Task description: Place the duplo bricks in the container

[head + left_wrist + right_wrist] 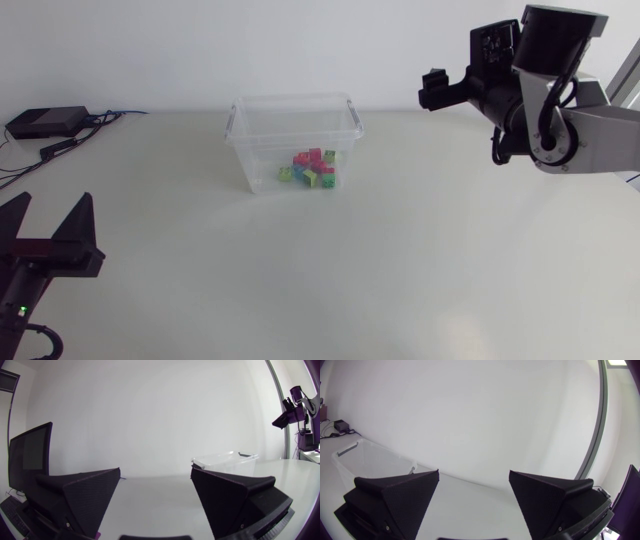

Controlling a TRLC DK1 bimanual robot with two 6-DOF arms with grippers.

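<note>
A clear plastic container (pixel 295 135) stands at the back middle of the table, holding several duplo bricks (pixel 312 172) in red, green, pink and yellow. My left gripper (pixel 48 215) is raised at the near left, open and empty, far from the container. In the left wrist view its fingers (pixel 155 472) stand wide apart, with the container (pixel 225 461) ahead of its right finger. My right gripper (pixel 435 90) hangs high at the back right, to the right of the container. The right wrist view shows it (pixel 474 475) open with nothing between the fingers, and the container (pixel 370 460) off to one side.
A black box with cables (pixel 45 122) lies at the table's back left corner. Bare white table surface (pixel 330 280) stretches in front of the container and between the two arms.
</note>
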